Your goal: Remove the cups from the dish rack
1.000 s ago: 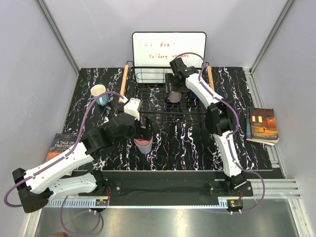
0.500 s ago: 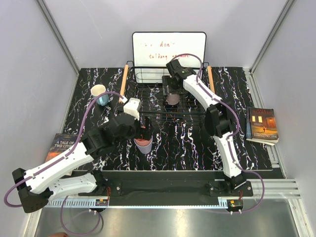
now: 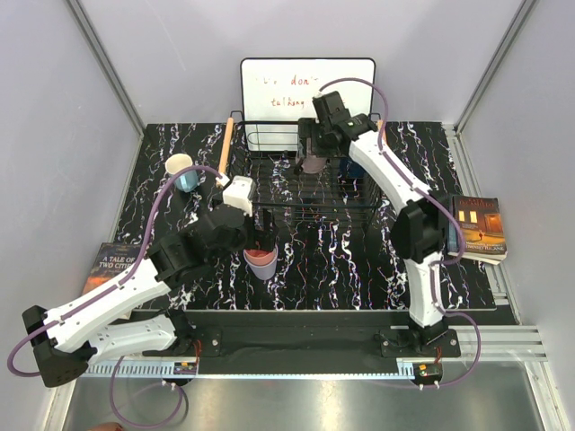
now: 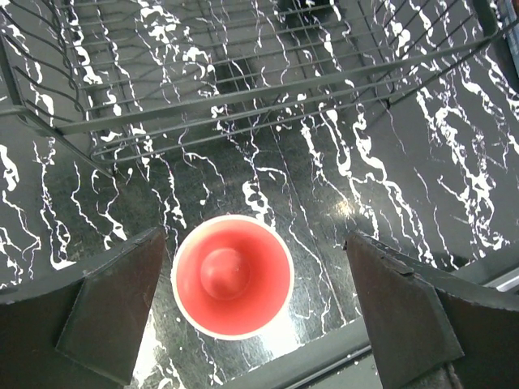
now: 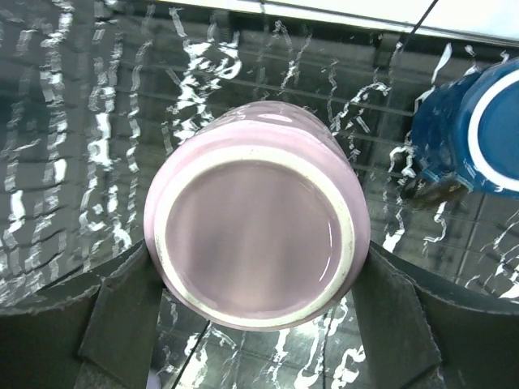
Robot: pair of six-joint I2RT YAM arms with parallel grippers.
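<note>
The right gripper (image 5: 255, 259) is clamping the mauve cup (image 5: 255, 231), with its fingers (image 5: 122, 324) pressing on opposite sides of the wall. The right wrist view is looking straight at the cup's pale ringed base, so the cup is hanging mouth-down. Just to the right in that view, the dark navy blue cup (image 5: 474, 121) is sitting base-up on the bars of the dish rack (image 3: 287, 193). The top view is barely showing that cup, since the arm is covering much of it. The top view is placing the held cup over the back part of the rack, near the white board (image 3: 305, 90); whether it is clearing the bars I cannot tell. The left gripper (image 4: 253, 243) is hanging with its jaws wide apart, above the salmon pink cup (image 4: 232, 275) without touching it. The left wrist view is showing only that cup's pink inside and pale rim, upright on the black marbled table (image 4: 454, 162) just in front of the rack's near edge. The top view is adding a lavender wall under the pink mouth, so the pink cup appears to be sitting inside the lavender cup (image 3: 260, 270). Only the top view is taking in the light blue cup (image 3: 182, 171), standing on the table beside the rack's left wooden handle (image 3: 225, 153). It is also showing the left book (image 3: 112, 260) and the right book (image 3: 478, 224) lying at the table's sides.
</note>
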